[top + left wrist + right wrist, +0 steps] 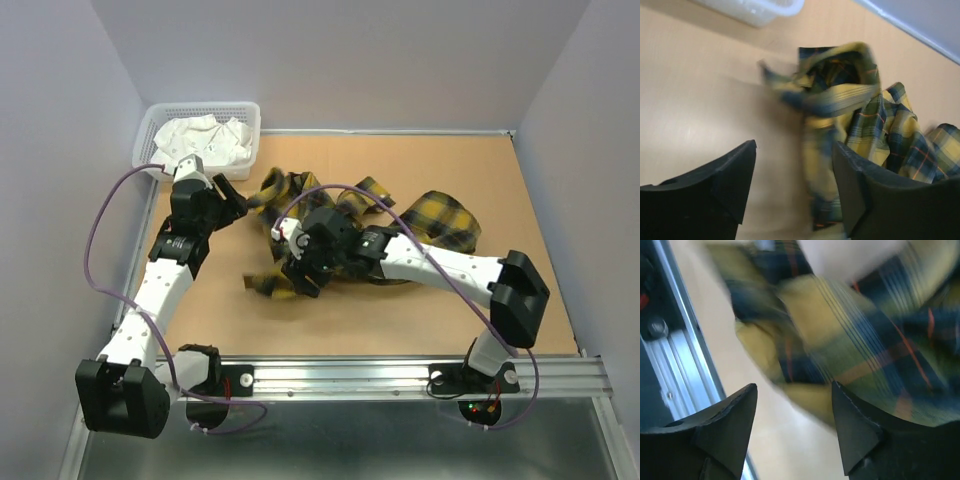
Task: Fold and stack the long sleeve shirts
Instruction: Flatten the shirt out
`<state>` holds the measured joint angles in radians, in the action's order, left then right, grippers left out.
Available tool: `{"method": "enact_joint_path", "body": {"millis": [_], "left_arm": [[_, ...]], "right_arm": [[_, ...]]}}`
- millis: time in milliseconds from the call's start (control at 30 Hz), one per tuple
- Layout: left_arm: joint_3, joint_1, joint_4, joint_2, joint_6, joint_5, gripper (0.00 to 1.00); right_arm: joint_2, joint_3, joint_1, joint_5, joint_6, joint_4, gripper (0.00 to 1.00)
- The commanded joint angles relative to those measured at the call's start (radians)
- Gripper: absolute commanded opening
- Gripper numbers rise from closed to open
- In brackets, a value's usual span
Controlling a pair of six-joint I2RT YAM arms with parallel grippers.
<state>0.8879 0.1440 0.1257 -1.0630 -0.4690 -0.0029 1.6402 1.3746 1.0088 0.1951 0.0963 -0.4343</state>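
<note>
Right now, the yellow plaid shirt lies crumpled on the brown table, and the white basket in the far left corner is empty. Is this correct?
Not quite. The white basket is not empty: it holds crumpled white cloth, as the top external view shows. The rest is correct: the yellow plaid shirt lies crumpled on the brown table.

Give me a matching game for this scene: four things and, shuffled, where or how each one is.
1 plaid shirt
2 white basket
3 white cloth
4 left gripper

A open, beside the shirt
B inside the basket
C far left corner of the table
D crumpled mid-table

Pairs: 1-D, 2-C, 3-B, 4-A
</note>
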Motion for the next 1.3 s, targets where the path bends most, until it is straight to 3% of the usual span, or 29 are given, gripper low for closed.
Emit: {"method": "enact_joint_path", "body": {"millis": [0, 67, 300, 567, 867, 1267], "left_arm": [[-0.035, 0.000, 0.006, 0.055, 0.000, -0.002, 0.79], [-0.044, -0.001, 0.008, 0.048, 0.003, 0.050, 0.89], [-0.037, 0.000, 0.017, -0.061, 0.013, 0.165, 0.93], [-0.087, 0.000, -0.035, -0.175, 0.029, 0.127, 0.93], [-0.004, 0.000, -0.086, -0.322, 0.101, 0.086, 0.90], [0.106, -0.001, -0.110, -0.480, 0.150, 0.104, 0.79]], "right_arm": [[-0.051, -0.025, -0.004, -0.075, -0.072, -0.101, 0.73], [-0.072, -0.003, -0.009, -0.222, -0.085, -0.116, 0.84], [-0.095, 0.092, -0.182, -0.371, -0.257, -0.156, 1.00], [-0.026, 0.118, -0.344, -0.326, -0.472, -0.144, 1.00], [0.044, 0.090, -0.357, -0.312, -0.682, -0.023, 0.98], [0.124, 0.055, -0.357, -0.307, -0.770, 0.052, 0.90]]}}
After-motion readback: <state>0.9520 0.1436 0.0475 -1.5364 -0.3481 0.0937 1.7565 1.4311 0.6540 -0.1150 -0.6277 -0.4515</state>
